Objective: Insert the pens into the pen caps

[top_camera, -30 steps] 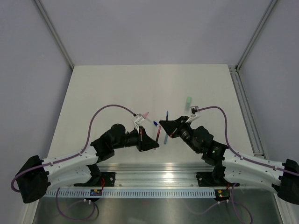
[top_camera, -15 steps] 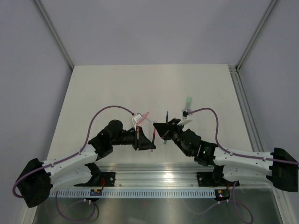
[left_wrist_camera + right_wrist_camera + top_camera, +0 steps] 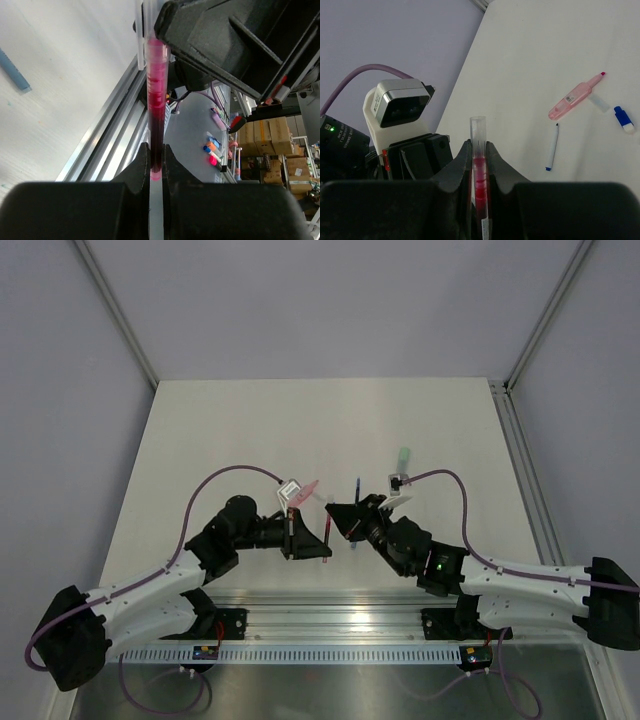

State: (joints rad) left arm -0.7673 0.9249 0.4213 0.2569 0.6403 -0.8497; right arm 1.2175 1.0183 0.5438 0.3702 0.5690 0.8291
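Note:
A red pen (image 3: 328, 528) hangs between both grippers above the table's near middle. My left gripper (image 3: 322, 546) is shut on its rear end, as the left wrist view (image 3: 156, 152) shows with the pen (image 3: 156, 125) running up from the jaws. My right gripper (image 3: 343, 520) is shut on a clear tube cap (image 3: 478, 131) with the red pen's front (image 3: 480, 182) inside it. A pale pink highlighter and a mint cap (image 3: 404, 454) lie on the table. A thin blue pen (image 3: 357, 487) lies between them.
In the right wrist view the pink highlighter (image 3: 575, 95), a thin blue pen (image 3: 551, 147), a small clear piece (image 3: 598, 103) and a small blue cap (image 3: 622, 118) lie close together. A light blue pen (image 3: 12, 70) lies on the table. The metal rail (image 3: 340, 605) runs along the near edge.
My right gripper has moved left toward the left gripper. The left gripper has shifted slightly left. The red pen now stands straighter between them, held at both ends.

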